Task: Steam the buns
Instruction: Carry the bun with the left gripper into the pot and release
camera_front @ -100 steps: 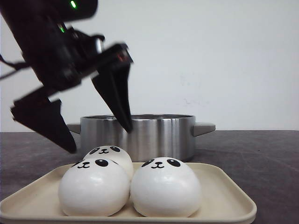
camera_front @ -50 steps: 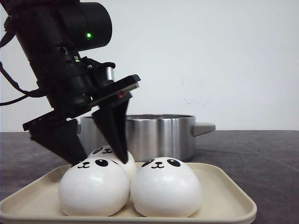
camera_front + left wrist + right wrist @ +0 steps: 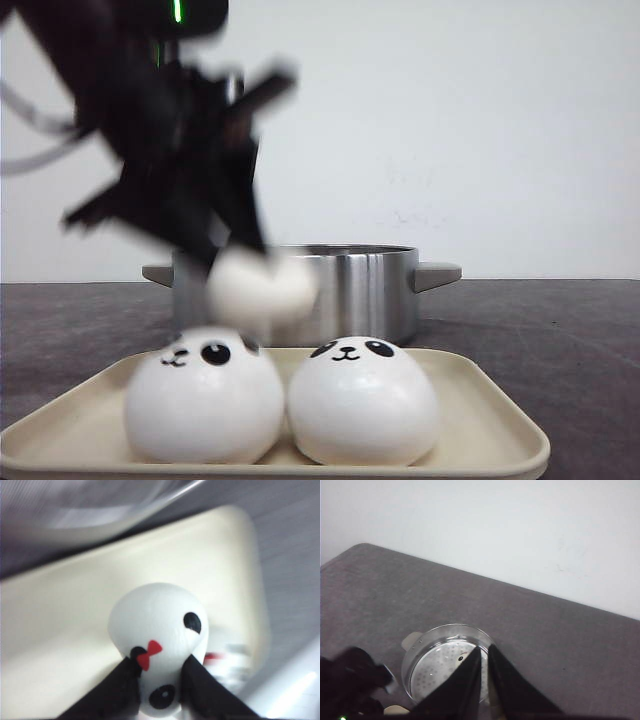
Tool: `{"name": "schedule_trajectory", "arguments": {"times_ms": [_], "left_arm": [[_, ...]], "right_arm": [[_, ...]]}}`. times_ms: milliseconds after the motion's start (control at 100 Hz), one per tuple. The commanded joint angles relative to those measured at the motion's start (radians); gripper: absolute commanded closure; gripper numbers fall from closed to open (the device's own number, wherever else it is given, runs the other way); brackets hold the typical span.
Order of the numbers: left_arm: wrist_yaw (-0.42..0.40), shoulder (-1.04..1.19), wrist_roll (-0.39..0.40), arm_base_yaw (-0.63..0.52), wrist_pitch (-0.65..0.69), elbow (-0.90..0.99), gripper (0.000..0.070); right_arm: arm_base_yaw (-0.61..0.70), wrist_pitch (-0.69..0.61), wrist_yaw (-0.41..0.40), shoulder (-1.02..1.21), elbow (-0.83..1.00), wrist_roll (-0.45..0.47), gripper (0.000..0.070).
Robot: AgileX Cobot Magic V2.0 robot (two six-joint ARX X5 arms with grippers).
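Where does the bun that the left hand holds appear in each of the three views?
Front view: the held bun hangs blurred left of centre, in front of the steel pot, above the tray.
Left wrist view: the bun fills the centre, between the left hand's fingers.
Right wrist view: not visible.
Shared landmark: the pot, seen in all views.

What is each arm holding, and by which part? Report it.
Left gripper fingers pinch a panda bun by its sides, lifted above the tray. Right gripper holds nothing, fingers closed.
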Motion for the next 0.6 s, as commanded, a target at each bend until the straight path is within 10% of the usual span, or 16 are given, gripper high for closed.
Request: {"name": "schedule_trajectory", "arguments": {"times_ms": [0,590], "left_arm": [[0.024,-0.057,0.001,-0.019,0.003,0.039,0.0697],[-0.161,0.021,0.117,0.142,0.017,0.338,0.0696]], "right_arm": [[0.010,0.006,0.010,0.011,0.020,0.012,0.0685],[0.010,0.018,0.020,0.026,0.019,0.003,0.0685]]}}
